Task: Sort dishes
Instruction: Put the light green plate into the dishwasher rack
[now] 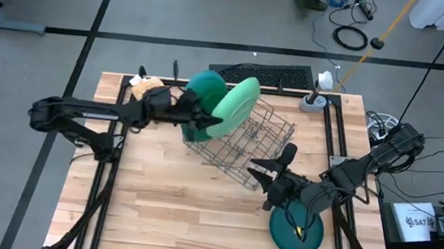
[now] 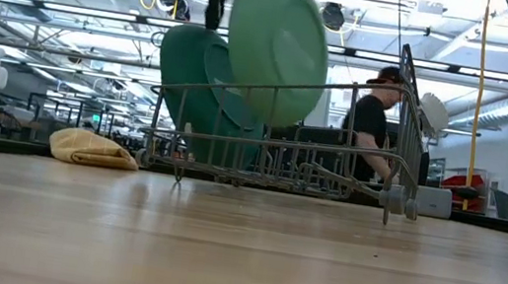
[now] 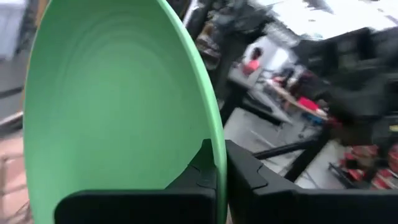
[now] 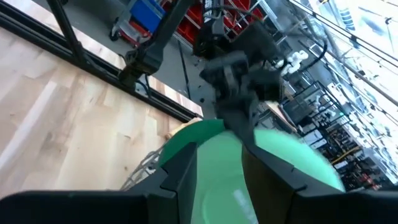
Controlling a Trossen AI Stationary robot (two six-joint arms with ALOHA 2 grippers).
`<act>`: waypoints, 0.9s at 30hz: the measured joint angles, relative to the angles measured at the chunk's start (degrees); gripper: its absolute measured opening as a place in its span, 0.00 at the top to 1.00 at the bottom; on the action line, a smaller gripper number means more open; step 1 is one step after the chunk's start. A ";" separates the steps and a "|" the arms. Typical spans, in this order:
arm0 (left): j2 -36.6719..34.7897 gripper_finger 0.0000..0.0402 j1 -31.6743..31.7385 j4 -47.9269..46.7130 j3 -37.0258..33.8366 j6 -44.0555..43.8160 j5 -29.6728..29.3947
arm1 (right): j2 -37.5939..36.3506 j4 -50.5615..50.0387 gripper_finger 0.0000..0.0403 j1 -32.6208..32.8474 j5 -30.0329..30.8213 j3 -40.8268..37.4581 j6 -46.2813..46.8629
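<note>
My left gripper [image 1: 208, 121] is shut on a light green plate [image 1: 236, 105], held on edge at the far left part of the grey wire rack [image 1: 245, 143]. In the low view the plate [image 2: 277, 46] is tilted and its lower part reaches below the rack's top wire. A teal plate [image 1: 204, 86] stands on edge in the rack behind it. My right gripper [image 1: 258, 171] is open and empty by the rack's near right corner, its fingers pointing toward the rack. Another teal plate [image 1: 295, 231] lies flat on the table under the right arm. My left gripper pinches the light green plate's rim [image 3: 216, 163] between its two fingers, one finger [image 3: 199, 177] on the hollow face and one on the back. The fingers come level from the table's left. The plate stands on edge, tilted; whether it touches the rack, I cannot tell.
A tan waffle cloth [image 1: 146, 86] lies at the table's far left, beside the left arm. A black keyboard [image 1: 263, 75] and a small grey device [image 1: 315, 102] sit at the far edge. A person [image 2: 372, 119] shows beyond the table. Bare wood spreads across the near left.
</note>
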 joint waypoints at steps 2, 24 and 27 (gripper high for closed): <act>2.83 0.97 0.32 0.86 -0.16 -0.72 -0.17 | 0.00 -0.13 0.71 -0.76 -0.05 0.00 -0.34; 5.95 0.97 1.30 1.93 -0.12 -3.07 -3.14 | 0.00 -6.62 0.71 -2.43 -0.73 -0.07 5.52; 5.97 0.97 0.86 2.66 -0.12 -3.47 -3.11 | 0.00 -6.32 0.71 -2.43 -0.78 -0.07 5.53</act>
